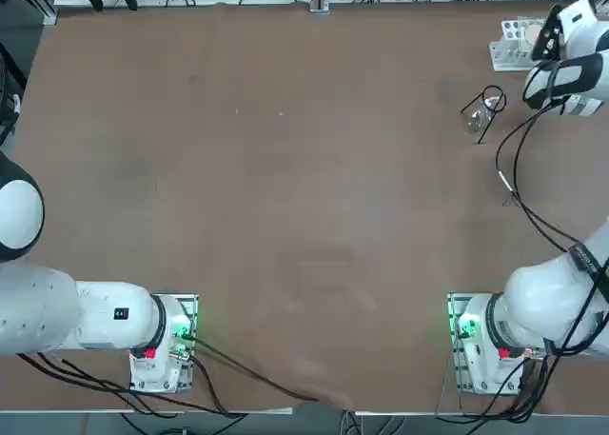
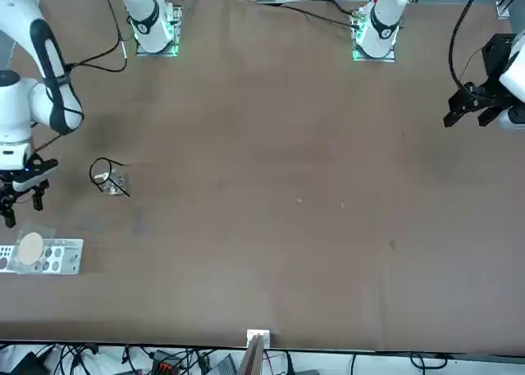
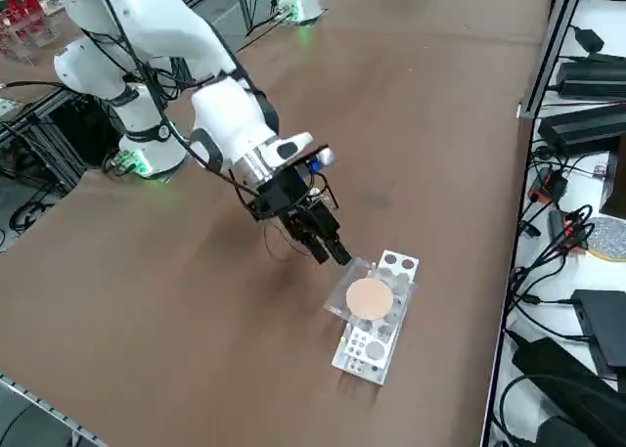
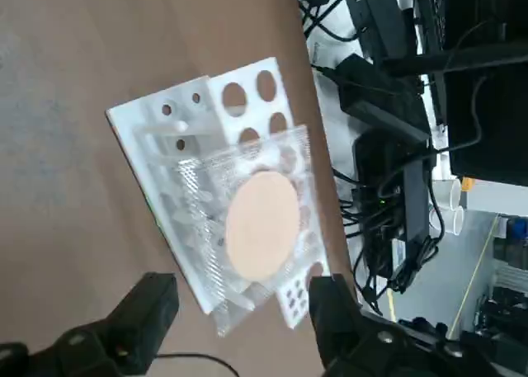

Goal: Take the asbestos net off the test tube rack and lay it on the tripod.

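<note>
The asbestos net (image 4: 260, 224), a square grey mesh with a pale beige disc, lies on the white test tube rack (image 4: 198, 129) near the table's right edge. It covers most of the rack's holes (image 3: 370, 298). My right gripper (image 4: 243, 311) is open and hangs a little above the net's edge on the tripod side (image 3: 328, 246), with nothing between its fingers (image 4: 153, 303). The black wire tripod (image 1: 490, 102) stands just toward the table's middle from the rack (image 2: 102, 171). It is partly hidden behind the gripper in the right side view.
A small clear glass item (image 1: 476, 121) sits against the tripod. The right arm's black cable (image 1: 514, 178) loops over the table near its base. Beyond the table's right edge lie power bricks and cables (image 3: 587, 124).
</note>
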